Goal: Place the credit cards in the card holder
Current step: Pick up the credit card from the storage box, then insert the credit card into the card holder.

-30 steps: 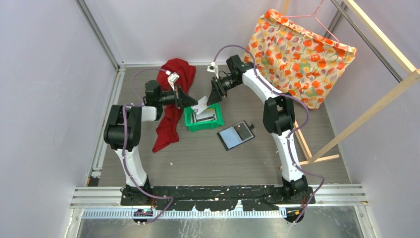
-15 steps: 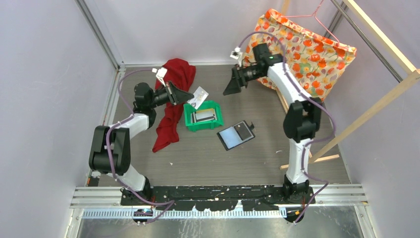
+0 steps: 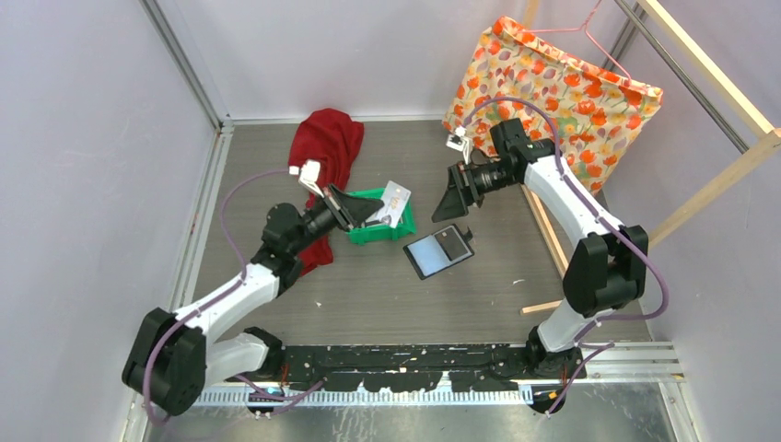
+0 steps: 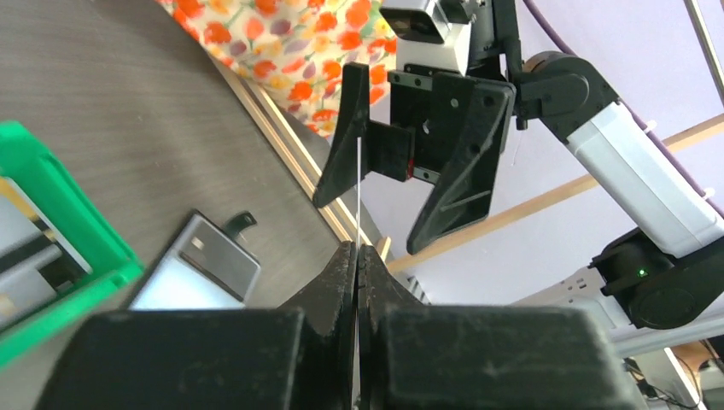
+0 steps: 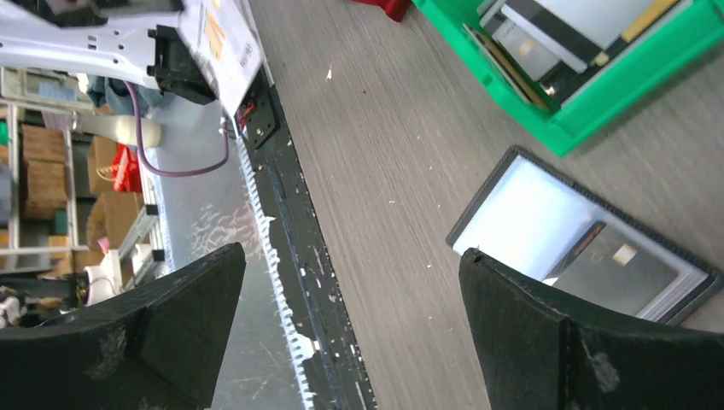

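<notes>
The card holder (image 3: 439, 250) lies open and flat on the counter (image 3: 368, 304), just right of centre in the top view, its pale glossy pocket toward the lower left and a darker pocket with the snap tab toward the upper right. No gripper touches it.

Just beyond it, to the left, stands the green bin (image 3: 364, 236), with several credit cards (image 5: 546, 38), grey, white and yellow-edged, lying stacked inside. The left gripper (image 3: 371, 212) reaches in from the left over the bin. It is clenched on a white card (image 3: 394, 199), which sticks out past its fingertips toward the upper right, above the bin's far right corner in the picture. In the left wrist view that card shows only as a thin pale edge rising from the closed fingers.

The right gripper (image 5: 348, 265) hangs right of the bin and beyond the card holder, near the held card but apart from it. It is released, fingers spread wide, nothing between them. Its wrist view looks down on the card holder at lower right and the bin at upper right.

Farther back a red cloth (image 3: 327, 143) lies left of the bin, and a floral bag (image 3: 553, 97) leans at the upper right.
</notes>
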